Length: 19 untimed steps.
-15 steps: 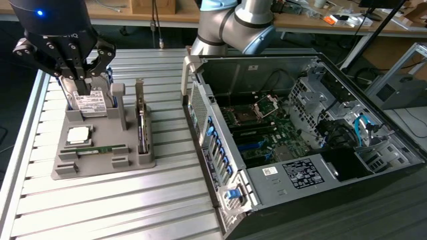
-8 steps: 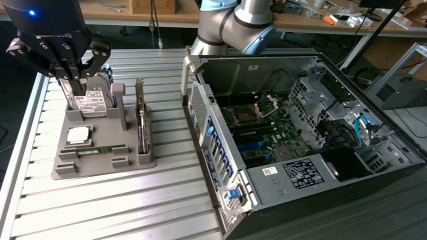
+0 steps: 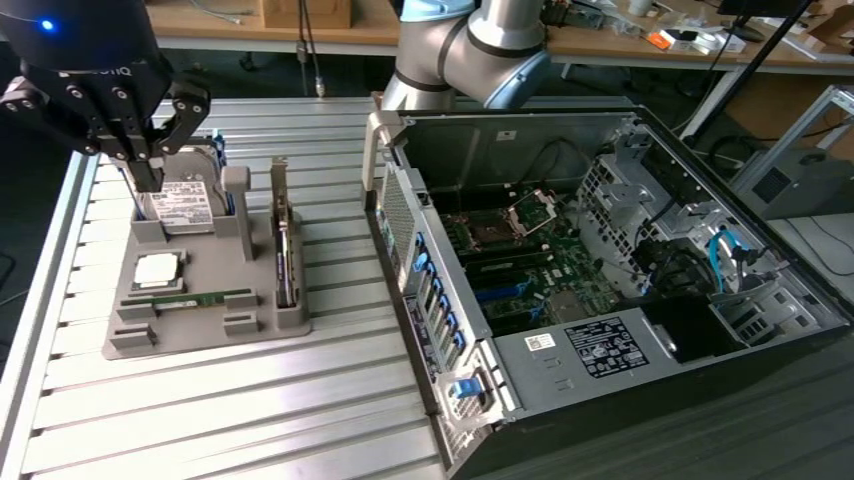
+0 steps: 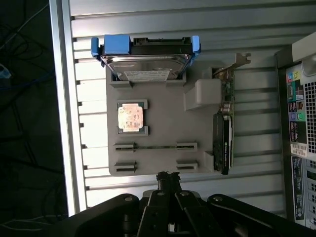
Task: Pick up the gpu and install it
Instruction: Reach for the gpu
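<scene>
Overhead, the gripper [image 3: 144,178] hangs with its fingers pressed together, gripping nothing, above the grey parts holder [image 3: 214,335] on the slatted worktop [image 3: 267,410]. The gpu [image 3: 283,245] stands on edge, untouched, in the slot along the holder's edge nearest the open computer case [image 3: 601,270]. A hard drive [image 3: 180,205], a processor [image 3: 156,268] and a memory stick [image 3: 187,298] also sit in the holder.
</scene>
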Available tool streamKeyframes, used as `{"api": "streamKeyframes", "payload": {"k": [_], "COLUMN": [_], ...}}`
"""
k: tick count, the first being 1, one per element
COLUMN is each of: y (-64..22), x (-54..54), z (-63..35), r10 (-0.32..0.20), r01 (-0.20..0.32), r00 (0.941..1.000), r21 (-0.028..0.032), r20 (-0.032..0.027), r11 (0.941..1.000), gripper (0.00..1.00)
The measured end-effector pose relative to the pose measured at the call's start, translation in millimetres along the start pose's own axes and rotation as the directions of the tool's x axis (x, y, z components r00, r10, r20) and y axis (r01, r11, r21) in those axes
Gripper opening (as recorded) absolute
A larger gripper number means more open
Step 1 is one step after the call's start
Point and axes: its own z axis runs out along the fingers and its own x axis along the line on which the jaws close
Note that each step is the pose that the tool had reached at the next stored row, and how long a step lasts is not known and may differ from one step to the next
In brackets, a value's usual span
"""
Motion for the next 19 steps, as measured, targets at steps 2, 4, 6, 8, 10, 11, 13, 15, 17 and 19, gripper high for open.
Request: {"api": "streamKeyframes", "payload": {"k": [2,4,6,8,10,11,13,15,17,19], "y": [-0.1,-0.2,-0.4,-0.6,-0.7,-0.8,-1.0,-1.1,-1.3,-1.5], "x": [1.9,3.4,5.8,8.2,9.8,10.7,12.9,15.0,17.2,19.6], "z": [-0.1,-0.1,-0.1,-0.1,-0.1,-0.1,-0.2,-0.2,-0.2,-0.3], "r10": [0.000,0.000,0.000,0.000,0.000,0.000,0.000,0.000,0.000,0.000], "r01": [0.000,0.000,0.000,0.000,0.000,0.000,0.000,0.000,0.000,0.000], "r00": [1.0000,1.0000,1.0000,1.0000,1.0000,1.0000,1.0000,1.0000,1.0000,1.0000], "r21": [0.0001,0.0001,0.0000,0.0001,0.0000,0.0000,0.0000,0.0000,0.0000,0.0000], "r20": [-0.0001,-0.0001,0.0000,-0.0001,0.0000,0.0000,0.0000,0.0000,0.0000,0.0000], "r11": [1.0000,1.0000,1.0000,1.0000,1.0000,1.0000,1.0000,1.0000,1.0000,1.0000], "gripper": [0.11,0.11,0.11,0.11,0.11,0.11,0.11,0.11,0.11,0.11]}}
